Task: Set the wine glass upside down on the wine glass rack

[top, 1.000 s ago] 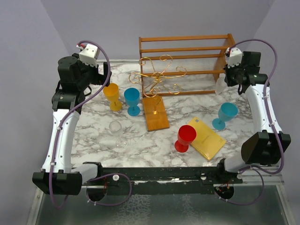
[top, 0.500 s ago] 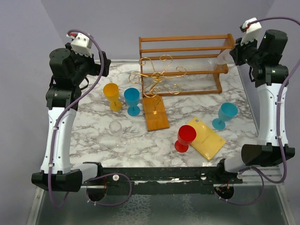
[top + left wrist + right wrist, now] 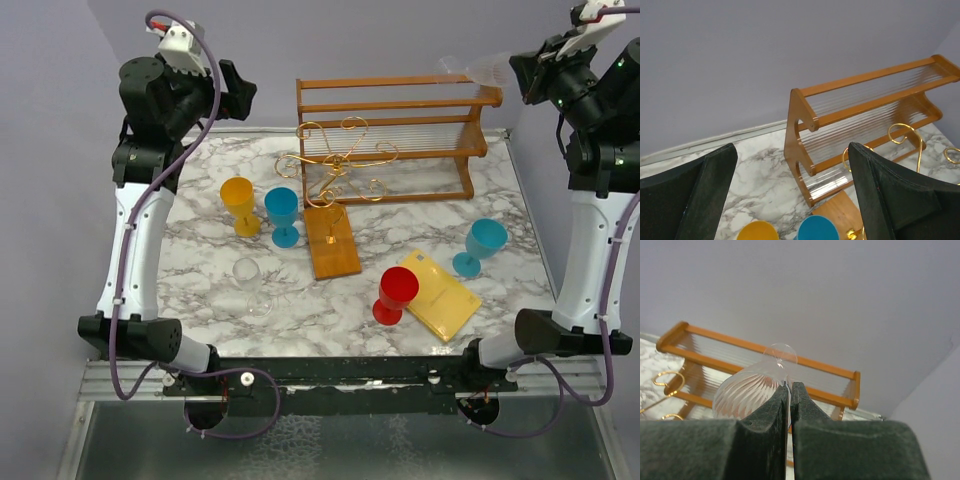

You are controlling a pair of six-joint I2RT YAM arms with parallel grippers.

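My right gripper [image 3: 524,74] is raised high at the far right and is shut on the rim of a clear ribbed wine glass [image 3: 482,68]. The glass lies on its side in the air above the right end of the slatted shelf. In the right wrist view the wine glass [image 3: 747,390] bulges left of the pinched right gripper [image 3: 790,386], its foot pointing away. The wine glass rack [image 3: 340,160], gold wire scrolls on an orange-brown base [image 3: 332,243], stands mid-table. My left gripper [image 3: 236,95] hangs open and empty at the far left, high above the table. In the left wrist view the left gripper [image 3: 792,150] frames the shelf's left end.
A wooden slatted shelf [image 3: 400,110] stands behind the rack. On the marble table are a yellow glass [image 3: 240,203], a blue glass [image 3: 282,212], a second clear glass [image 3: 250,280], a red glass [image 3: 395,293], another blue glass [image 3: 484,243] and a flat yellow block [image 3: 440,293].
Both arms have risen. The right gripper carried the clear glass up from beside the shelf's right end to above its top. The left gripper lifted away from the yellow glass.
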